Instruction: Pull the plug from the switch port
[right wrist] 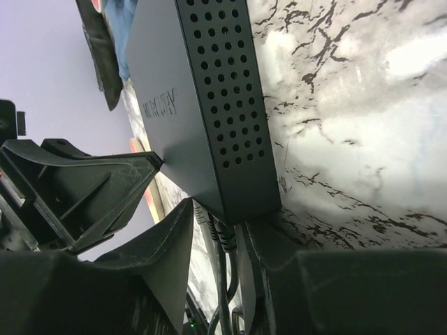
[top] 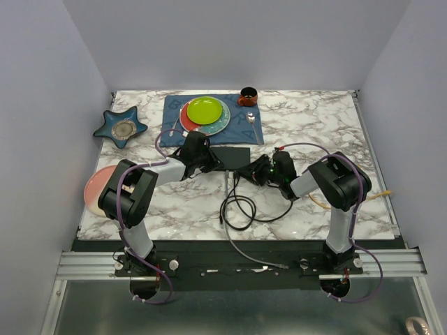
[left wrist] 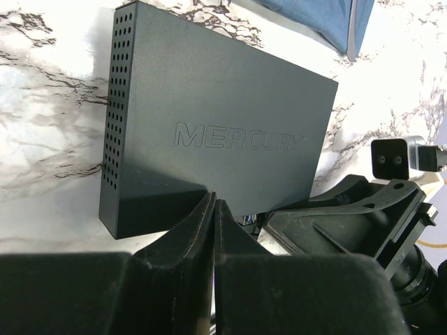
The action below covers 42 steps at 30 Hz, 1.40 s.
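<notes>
Top view first: the switch (top: 232,155) lies flat mid-tabletop (top: 314,125), just in front of the blue mat (top: 174,112) with the green plate (top: 204,109). Both arms crowd in on it, one from each side. Black cables (top: 241,206) loop loosely towards the near edge. From up here you cannot read either tool's fingers.

The left wrist camera settles its own side. The left tool (left wrist: 214,209) has its fingers pressed together with only a thin seam between them, and the tips are right at the switch's near edge, holding nothing. That view also shows the raised lettering on the lid, the perforated side wall, and the right arm's black frame off to the right.

The right wrist camera gives what neither other view shows. The cables come out of the switch's near end and run between the fingers of the right tool (right wrist: 218,234). Those fingers stand apart, flanking the cables, with slivers of tabletop showing on both sides. The plug (right wrist: 209,218) sits in shadow at the socket edge, seated in the switch and hard to make out.
</notes>
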### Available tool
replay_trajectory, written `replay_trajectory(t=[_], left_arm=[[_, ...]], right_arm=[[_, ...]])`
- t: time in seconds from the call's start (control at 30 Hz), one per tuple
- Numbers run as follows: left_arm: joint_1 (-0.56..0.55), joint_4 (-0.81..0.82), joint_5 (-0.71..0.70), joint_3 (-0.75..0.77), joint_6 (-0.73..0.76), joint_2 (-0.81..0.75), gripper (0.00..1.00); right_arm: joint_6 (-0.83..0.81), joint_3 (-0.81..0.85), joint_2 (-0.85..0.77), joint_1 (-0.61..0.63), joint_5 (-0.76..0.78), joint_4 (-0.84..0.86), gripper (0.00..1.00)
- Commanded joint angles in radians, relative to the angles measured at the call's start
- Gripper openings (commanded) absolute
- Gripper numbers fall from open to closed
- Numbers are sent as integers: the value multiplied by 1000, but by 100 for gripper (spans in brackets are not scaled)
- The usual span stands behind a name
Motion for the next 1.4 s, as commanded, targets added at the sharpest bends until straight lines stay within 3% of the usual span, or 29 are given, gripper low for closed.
replay_trajectory(t=[0.0, 0.43, 0.6, 1.0, 1.37], left_arm=[[1, -26, 12, -22, 5, -15, 13], [-1, -25, 12, -22, 2, -10, 13], [-2, -25, 11, -25, 2, -15, 13], [-2, -25, 11, -30, 3, -22, 13], [-4, -23, 11, -40, 2, -25, 13]], right_arm=[[-38, 2, 20, 1, 25, -117, 35], [13, -14, 29, 1, 29, -74, 29], [71, -46, 42, 1, 28, 41, 31], [113, -37, 35, -2, 38, 32, 33], [163, -46, 55, -8, 34, 81, 21]])
